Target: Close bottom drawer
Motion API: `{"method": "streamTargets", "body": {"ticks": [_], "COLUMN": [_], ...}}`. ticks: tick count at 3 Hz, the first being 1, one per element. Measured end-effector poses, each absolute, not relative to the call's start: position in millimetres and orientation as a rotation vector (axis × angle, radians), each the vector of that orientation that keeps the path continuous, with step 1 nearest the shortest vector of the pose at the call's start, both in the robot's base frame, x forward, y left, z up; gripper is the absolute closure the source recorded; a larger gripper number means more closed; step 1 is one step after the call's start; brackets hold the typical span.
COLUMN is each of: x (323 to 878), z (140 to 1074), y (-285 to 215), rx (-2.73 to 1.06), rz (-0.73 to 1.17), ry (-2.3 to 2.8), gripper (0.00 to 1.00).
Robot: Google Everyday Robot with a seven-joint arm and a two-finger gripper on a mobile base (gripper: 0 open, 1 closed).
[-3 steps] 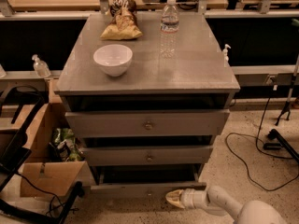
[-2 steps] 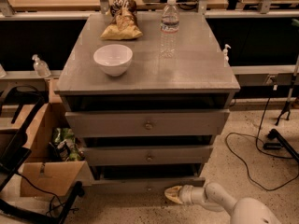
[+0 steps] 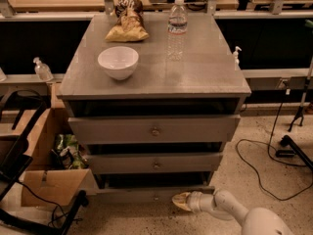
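Observation:
The bottom drawer (image 3: 146,195) is the lowest, narrowest grey front strip of the grey cabinet (image 3: 156,77). It has a tiny round knob (image 3: 156,197) and stands out a little past the drawer above, with a dark gap over it. My gripper (image 3: 180,200) comes in from the lower right on a white arm. Its tan tip lies against the right part of the bottom drawer's front, just right of the knob. The two taller drawers (image 3: 154,129) above have brass knobs.
A white bowl (image 3: 118,61), a water bottle (image 3: 177,27) and a chip bag (image 3: 127,23) sit on the cabinet top. An open cardboard box (image 3: 54,173) with bags stands at the left. Black cables (image 3: 266,168) lie on the floor at the right.
My gripper has moved away from the camera toward the bottom drawer's front. The drawer front sits slightly further in.

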State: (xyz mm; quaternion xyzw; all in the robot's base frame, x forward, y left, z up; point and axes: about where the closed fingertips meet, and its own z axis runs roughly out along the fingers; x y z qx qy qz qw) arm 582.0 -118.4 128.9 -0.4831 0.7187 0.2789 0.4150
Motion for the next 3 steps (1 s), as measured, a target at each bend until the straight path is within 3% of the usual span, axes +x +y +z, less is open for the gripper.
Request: {"method": "streamTargets", "body": {"ticks": [3], "x": [621], "z": [155], "y": [-139], "rx": [-1.136], "rz": [0.592], "ry": [1.803], "gripper": [1.0]}}
